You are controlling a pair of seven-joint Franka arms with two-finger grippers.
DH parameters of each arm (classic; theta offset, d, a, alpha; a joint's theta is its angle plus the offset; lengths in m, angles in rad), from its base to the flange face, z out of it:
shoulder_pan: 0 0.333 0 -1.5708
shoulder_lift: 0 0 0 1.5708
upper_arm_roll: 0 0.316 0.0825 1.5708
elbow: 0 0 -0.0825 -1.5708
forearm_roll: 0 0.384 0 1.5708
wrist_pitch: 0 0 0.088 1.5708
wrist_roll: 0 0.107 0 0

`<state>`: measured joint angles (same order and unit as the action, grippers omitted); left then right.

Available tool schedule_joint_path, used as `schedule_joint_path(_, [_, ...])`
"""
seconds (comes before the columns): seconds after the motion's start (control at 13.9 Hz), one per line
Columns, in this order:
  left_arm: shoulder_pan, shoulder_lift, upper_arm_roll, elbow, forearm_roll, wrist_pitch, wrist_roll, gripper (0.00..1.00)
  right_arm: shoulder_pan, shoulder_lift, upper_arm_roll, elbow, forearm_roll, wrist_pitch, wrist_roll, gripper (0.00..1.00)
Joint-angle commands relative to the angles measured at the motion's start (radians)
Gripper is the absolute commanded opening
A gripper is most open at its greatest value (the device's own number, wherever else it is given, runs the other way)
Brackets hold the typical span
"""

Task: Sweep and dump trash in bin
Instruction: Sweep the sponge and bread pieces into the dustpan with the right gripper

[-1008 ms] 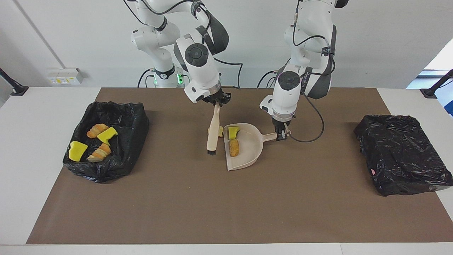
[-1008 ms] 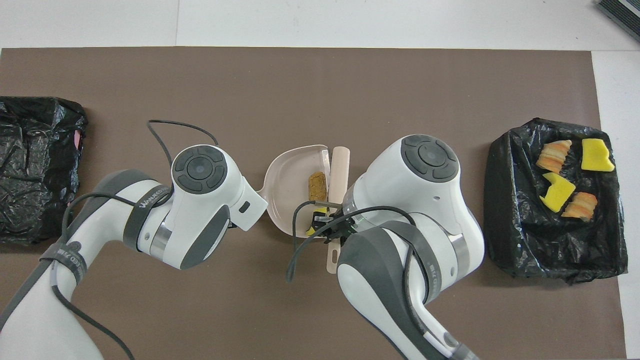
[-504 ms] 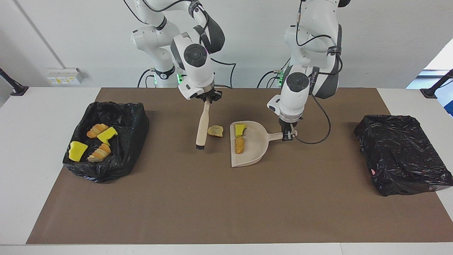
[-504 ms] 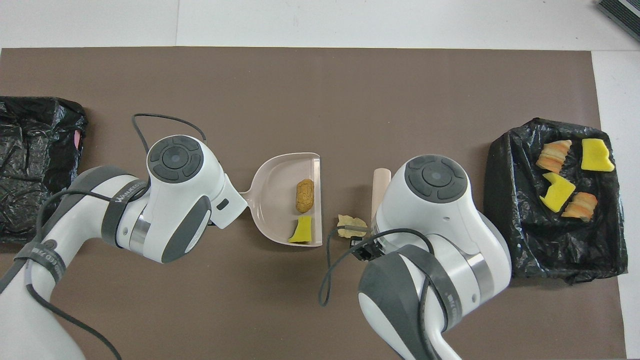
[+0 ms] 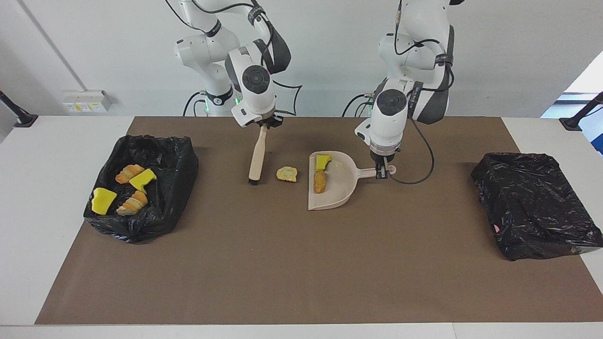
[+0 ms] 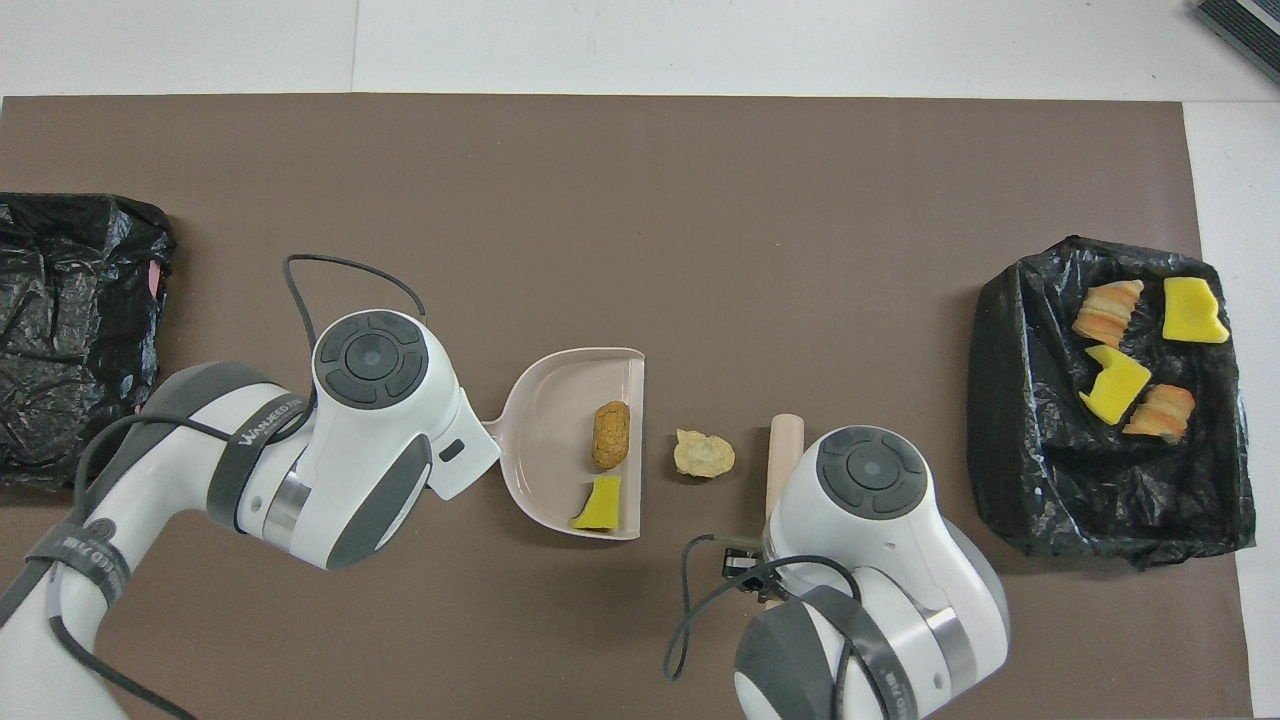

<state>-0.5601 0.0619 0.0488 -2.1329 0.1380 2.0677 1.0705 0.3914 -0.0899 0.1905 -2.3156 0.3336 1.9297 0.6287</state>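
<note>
With my right gripper [image 5: 264,126] pinching the brush [image 5: 256,157] handle and my left gripper [image 5: 382,173] clamped on the dustpan [image 5: 337,197] handle, I judge one pale trash lump [image 5: 287,173] between them needs sweeping toward the pan's open mouth facing it, brush hanging bristles-down.

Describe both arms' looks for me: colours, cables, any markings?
Both arms are glossy white with dark grey joint sections and bands. The left arm and right arm each end in a rounded white wrist housing with a dark round cap. Black cables loop loosely along each arm down to its small black tool. The left arm's grey band carries white lettering, too small to read fully.
</note>
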Motion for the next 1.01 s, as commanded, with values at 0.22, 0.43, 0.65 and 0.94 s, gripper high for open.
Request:
schedule_joint_path(0.22, [-0.014,-0.056,0.005,-0.13,0.02,0.126,-0.053,0.0,0.093,0.036,0.003,0.033,0.356,0.18,-0.058,0.0])
schedule_joint_path(0.43, [-0.001,-0.053,0.005,-0.13,0.015,0.14,-0.055,0.0,0.112,0.073,0.003,0.116,0.398,0.17,-0.041,0.0])
schedule_joint_path(0.65, [0.039,-0.042,0.005,-0.113,0.006,0.141,-0.041,0.0,0.109,0.058,-0.003,0.142,0.343,0.129,-0.038,0.0])
schedule_joint_path(0.94, [0.092,-0.013,0.005,-0.053,-0.041,0.127,0.037,0.0,0.104,-0.026,-0.005,0.15,0.124,0.042,-0.004,0.0])
